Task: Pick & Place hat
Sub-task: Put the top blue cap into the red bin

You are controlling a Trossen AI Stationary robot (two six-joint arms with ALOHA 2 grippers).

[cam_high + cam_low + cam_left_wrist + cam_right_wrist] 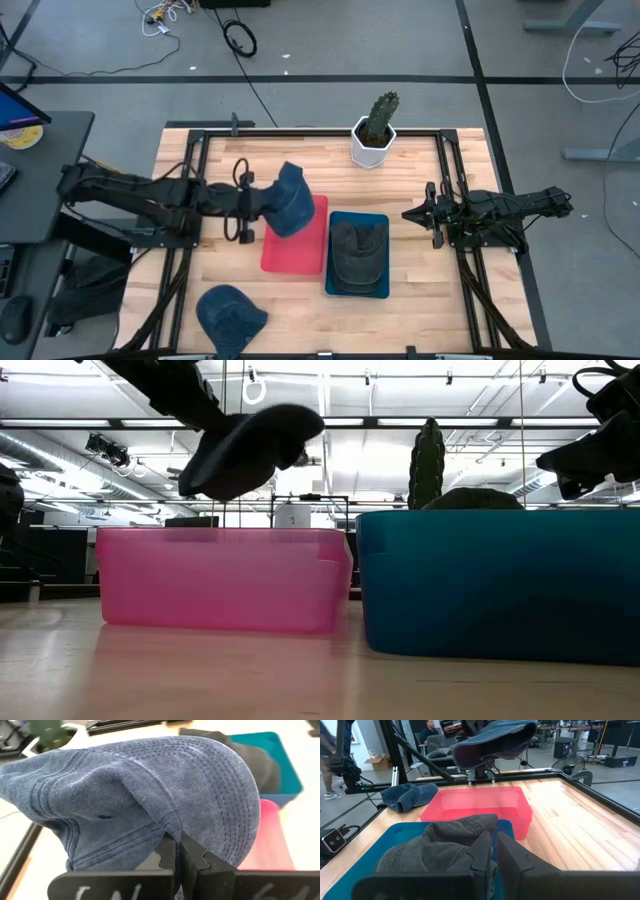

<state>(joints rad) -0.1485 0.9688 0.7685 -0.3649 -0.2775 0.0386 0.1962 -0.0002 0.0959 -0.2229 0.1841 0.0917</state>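
**Two bins, three hats, one hat in the air**

Two arms reach in over the wooden surface [420, 290]. The left tool [262, 206] is clenched on a blue denim hat [287, 198], its fingers [172, 857] pinched tight on the fabric at the hat's edge. The hat hangs above the pink bin [296, 238], over the bin's far end; the low view shows it lifted clear of the bin's rim with open air between them, tilted with its brim pointing toward the teal bin [358, 255].

The teal bin stands just beside the pink one, on the right arm's side. In it lies a dark grey hat [358, 250], crown up, filling most of the bin. A second blue hat [229, 315] lies crumpled on the surface near the front edge, on the left arm's side, well apart from both bins.

The right tool [412, 214] waits off to the right of the teal bin, raised above the surface, with its fingers [485, 852] nearly together and nothing between them. A cactus in a white pot [375, 128] stands at the far edge of the surface, behind the bins. In the right wrist view a person [427, 729] shows in the room beyond.
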